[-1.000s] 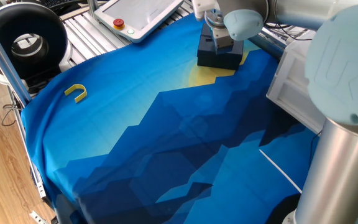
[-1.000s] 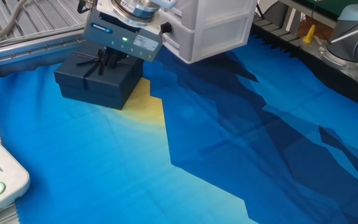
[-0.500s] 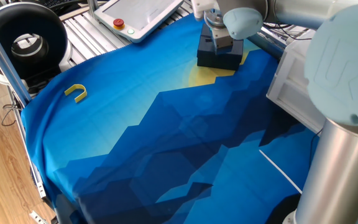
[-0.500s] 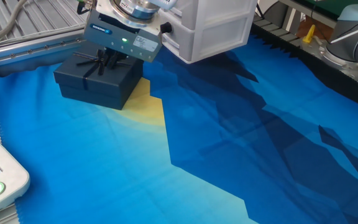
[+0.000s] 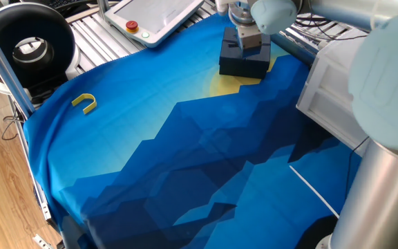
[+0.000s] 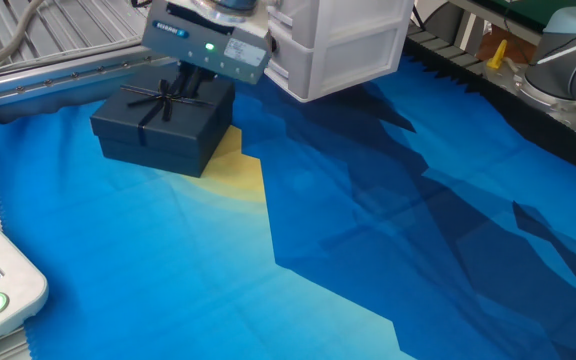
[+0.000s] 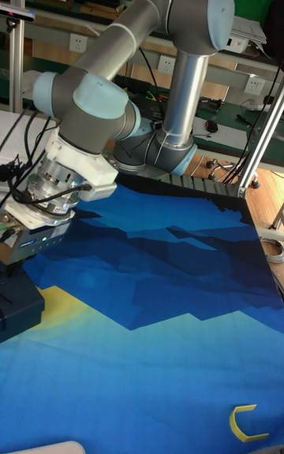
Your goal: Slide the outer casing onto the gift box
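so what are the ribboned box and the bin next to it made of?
Outer casing: looks like matte dark navy cardboard, crisp folded edges, no glare, thin dark ribbon bow on top. White bin: likely moulded plastic, semi-gloss, translucent-looking ribbed panels.

Matt cardboard casing (image 6: 160, 125); blue cloth (image 6: 368, 230).

Your pincer (image 6: 190, 82) has lifted off the flat dark navy cardboard casing with the ribbon bow (image 6: 163, 125); a second ago its fingers were down on the bow, now they stand above it. The casing has nudged slightly sideways on the table.
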`<state>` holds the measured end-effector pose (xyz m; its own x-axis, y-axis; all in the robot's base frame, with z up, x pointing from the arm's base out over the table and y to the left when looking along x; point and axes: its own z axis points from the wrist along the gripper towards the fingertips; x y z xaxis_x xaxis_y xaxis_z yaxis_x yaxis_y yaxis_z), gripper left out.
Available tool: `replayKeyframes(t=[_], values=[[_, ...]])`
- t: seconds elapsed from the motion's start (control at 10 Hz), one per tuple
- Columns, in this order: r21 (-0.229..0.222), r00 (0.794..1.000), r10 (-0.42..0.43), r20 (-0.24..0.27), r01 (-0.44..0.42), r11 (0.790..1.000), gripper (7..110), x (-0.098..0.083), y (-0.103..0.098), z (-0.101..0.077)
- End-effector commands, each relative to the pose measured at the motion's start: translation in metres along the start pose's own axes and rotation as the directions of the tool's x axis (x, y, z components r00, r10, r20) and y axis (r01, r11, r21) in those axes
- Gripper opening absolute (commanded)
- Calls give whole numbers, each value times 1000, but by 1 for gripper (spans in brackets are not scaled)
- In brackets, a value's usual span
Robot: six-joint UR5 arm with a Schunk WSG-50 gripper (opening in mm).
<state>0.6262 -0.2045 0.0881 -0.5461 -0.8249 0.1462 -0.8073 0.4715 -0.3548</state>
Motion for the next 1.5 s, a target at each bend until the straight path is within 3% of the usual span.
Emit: replayKeyframes(t=[0.0,0.1,0.2,0.3,0.4,0.5,0.6,0.7,0.8,0.9,1.0,1.1,1.2,1.3,1.4], values=[[-204,985,170,34,-160,966,7,-19,55,-25],[-319,965,256,49,-228,920,7,-34,80,-33],[-428,939,340,45,-289,856,7,-50,104,-47],[-453,915,403,12,-354,818,7,-56,114,-62],[-416,867,497,-27,-462,783,7,-58,113,-73],[-391,781,623,-48,-588,708,7,-67,113,-83],[-435,704,709,-47,-653,619,7,-84,121,-97],[-462,647,762,-26,-684,565,7,-97,127,-109],[-444,626,779,-18,-703,555,7,-98,132,-116],[-429,620,784,-21,-714,554,7,-101,138,-119],[-415,623,781,-27,-718,559,7,-112,133,-110],[-412,637,770,-35,-711,570,7,-136,115,-89],[-395,653,757,-25,-702,592,7,-156,92,-57],[-395,659,752,-11,-694,602,7,-174,79,-28],[-398,659,752,-9,-693,602,7,-179,77,-20]])
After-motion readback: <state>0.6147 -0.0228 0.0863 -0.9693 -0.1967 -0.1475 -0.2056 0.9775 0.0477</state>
